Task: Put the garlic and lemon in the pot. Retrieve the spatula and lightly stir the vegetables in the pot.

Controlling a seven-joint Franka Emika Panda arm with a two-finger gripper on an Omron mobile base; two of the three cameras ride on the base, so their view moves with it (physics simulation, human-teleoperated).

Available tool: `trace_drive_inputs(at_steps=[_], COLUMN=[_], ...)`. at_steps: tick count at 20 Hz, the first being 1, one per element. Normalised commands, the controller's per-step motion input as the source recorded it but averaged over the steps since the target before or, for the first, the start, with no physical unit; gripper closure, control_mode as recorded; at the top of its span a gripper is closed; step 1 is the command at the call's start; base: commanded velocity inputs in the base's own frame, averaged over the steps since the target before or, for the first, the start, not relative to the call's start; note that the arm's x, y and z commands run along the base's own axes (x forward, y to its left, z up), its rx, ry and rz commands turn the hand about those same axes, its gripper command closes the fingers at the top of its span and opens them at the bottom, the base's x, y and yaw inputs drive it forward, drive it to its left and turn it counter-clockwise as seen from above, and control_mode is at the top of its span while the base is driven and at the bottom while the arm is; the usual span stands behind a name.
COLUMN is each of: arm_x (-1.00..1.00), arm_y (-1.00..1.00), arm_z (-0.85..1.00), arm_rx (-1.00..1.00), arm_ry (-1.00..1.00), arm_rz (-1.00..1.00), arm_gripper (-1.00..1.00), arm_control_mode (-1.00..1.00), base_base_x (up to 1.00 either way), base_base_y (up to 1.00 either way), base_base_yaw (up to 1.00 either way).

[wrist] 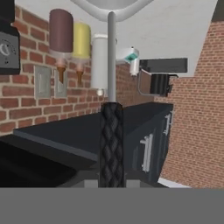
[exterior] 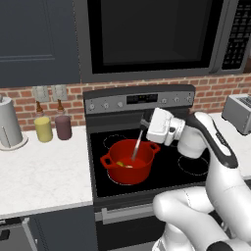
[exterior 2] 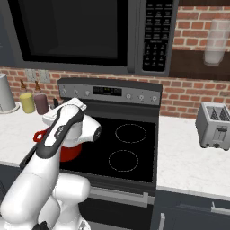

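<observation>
Over the black stovetop (exterior: 166,166), the gripper (exterior: 145,121) is clamped on the spatula (exterior: 137,147), whose shaft slants down into the red pot (exterior: 128,169) on the front left burner. The lemon (exterior: 120,164) lies on the pot's floor beside the spatula's lower end.

Spatula (exterior: 137,146) upright in red pot (exterior: 128,162); lemon (exterior: 119,163) inside.

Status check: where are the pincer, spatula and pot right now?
Pincer shut on spatula, above pot on stove. Spatula head down inside pot. Lemon in pot. Nothing in the way.
</observation>
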Motion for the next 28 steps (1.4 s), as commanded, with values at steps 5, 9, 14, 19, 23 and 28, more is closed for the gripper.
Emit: trace_drive_inputs(at_steps=[5,9,14,19,23,28], arm_x=[0.33,0.35,0.29,0.37,0.37,0.16], arm_y=[0.01,0.03,0.15,0.18,0.05,0.00], arm_z=[-0.33,-0.31,-0.46,-0.38,-0.33,-0.44], arm_rx=[-0.04,0.00,0.00,-0.03,-0.04,-0.08], arm_ry=[0.00,0.00,0.00,0.00,0.00,0.01], arm_rz=[-0.02,-0.02,-0.02,-0.02,-0.03,-0.04], arm_gripper=[1.00,1.00,1.00,1.00,1.00,1.00], arm_control_mode=[-1.00,-1.00,-1.00,-1.00,-1.00,-1.00], base_base_x=[0.00,0.00,0.00,0.00,0.00,0.00], base_base_y=[0.00,0.00,0.00,0.00,0.00,0.00], base_base_yaw=[0.00,0.00,0.00,0.00,0.00,0.00])
